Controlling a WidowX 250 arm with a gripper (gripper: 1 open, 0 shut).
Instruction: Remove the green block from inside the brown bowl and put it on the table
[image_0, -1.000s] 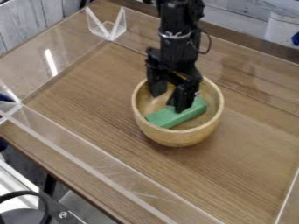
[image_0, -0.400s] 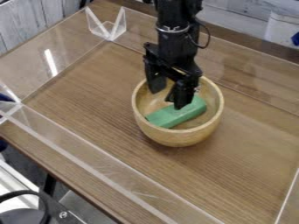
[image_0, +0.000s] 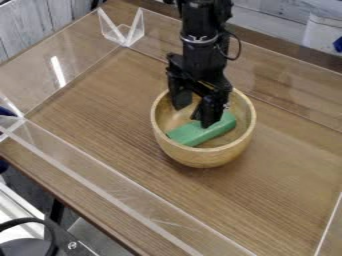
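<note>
The gripper (image_0: 198, 105) hangs spread wide inside the brown bowl (image_0: 201, 150), mid-table (image_0: 94, 120), seemingly astride the green block (image_0: 203, 131) lying on its floor; grasping remains: close on the bar, then lift

Bright, even daylight-like lighting, soft shadow pooled inside the brown bowl (image_0: 203, 132) beneath the gripper (image_0: 197, 112), white glare streaks on the acrylic wall (image_0: 56, 68) far left of it, whole picture low-resolution and slightly soft, edges undistorted.
</note>
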